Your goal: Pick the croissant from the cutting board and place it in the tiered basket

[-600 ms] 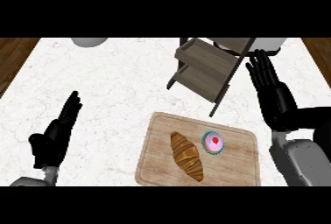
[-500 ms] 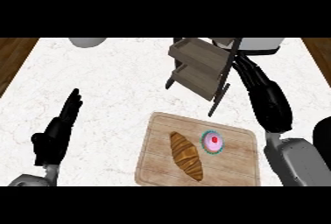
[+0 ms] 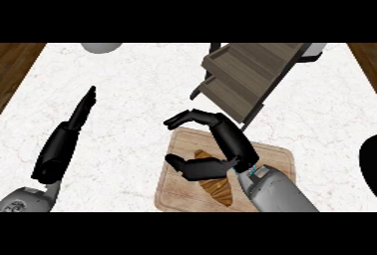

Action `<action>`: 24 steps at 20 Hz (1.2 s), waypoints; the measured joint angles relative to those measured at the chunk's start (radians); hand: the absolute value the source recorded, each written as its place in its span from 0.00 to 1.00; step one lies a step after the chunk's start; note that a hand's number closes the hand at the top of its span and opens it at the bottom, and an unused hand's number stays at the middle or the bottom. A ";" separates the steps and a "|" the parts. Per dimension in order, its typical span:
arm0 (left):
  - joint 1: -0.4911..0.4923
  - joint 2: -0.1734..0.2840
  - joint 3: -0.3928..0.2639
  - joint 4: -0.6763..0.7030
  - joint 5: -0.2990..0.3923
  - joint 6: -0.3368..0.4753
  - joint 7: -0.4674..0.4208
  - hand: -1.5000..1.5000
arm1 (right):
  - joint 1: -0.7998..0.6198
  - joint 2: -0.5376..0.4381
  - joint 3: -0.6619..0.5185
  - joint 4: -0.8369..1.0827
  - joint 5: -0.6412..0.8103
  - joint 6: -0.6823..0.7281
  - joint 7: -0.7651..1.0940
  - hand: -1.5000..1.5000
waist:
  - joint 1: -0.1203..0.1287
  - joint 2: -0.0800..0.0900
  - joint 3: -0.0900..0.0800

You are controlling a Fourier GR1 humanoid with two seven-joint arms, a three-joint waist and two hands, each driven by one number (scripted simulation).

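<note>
The croissant (image 3: 222, 190) lies on the wooden cutting board (image 3: 179, 187) at the lower middle, and my right hand covers only its middle. That right hand (image 3: 227, 144) hovers over the croissant's far end, fingers arched toward the board's far left corner and thumb (image 3: 195, 168) stretched across the pastry. The fingers are spread and not closed on it. The wooden tiered basket (image 3: 243, 74) stands tilted just beyond the board, at the upper right. My left hand (image 3: 65, 144) rests at the left with straight fingers.
A grey bowl (image 3: 101, 47) sits at the counter's far edge, upper left. A dark rounded object (image 3: 367, 164) shows at the right edge. My right forearm (image 3: 276, 191) covers the board's right part. Wooden floor borders the counter at both sides.
My right hand has swung from beside the basket at the right down and leftward over the cutting board and croissant, now hiding the cupcake. The left hand stays about where it was.
</note>
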 measured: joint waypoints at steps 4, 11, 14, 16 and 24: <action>0.017 -0.019 0.005 -0.013 -0.047 -0.008 -0.012 0.50 | 0.014 0.041 0.048 -0.031 0.056 0.017 0.029 0.00 | -0.013 0.004 0.002; 0.021 -0.010 0.021 -0.027 -0.053 -0.016 0.005 0.50 | -0.117 -0.147 0.137 -0.148 0.154 0.191 0.355 0.00 | -0.033 -0.005 -0.001; 0.019 -0.008 0.024 -0.027 -0.053 -0.020 0.012 0.50 | -0.199 -0.239 0.171 -0.197 0.201 0.290 0.507 0.00 | -0.040 -0.011 -0.002; 0.024 -0.001 0.031 -0.030 -0.051 -0.026 0.010 0.50 | -0.247 -0.279 0.190 -0.244 0.215 0.354 0.620 0.00 | -0.042 -0.012 -0.002; 0.028 -0.013 0.041 -0.036 -0.060 -0.034 0.014 0.50 | -0.353 -0.249 0.275 -0.419 0.234 0.466 1.029 0.00 | -0.035 -0.005 0.000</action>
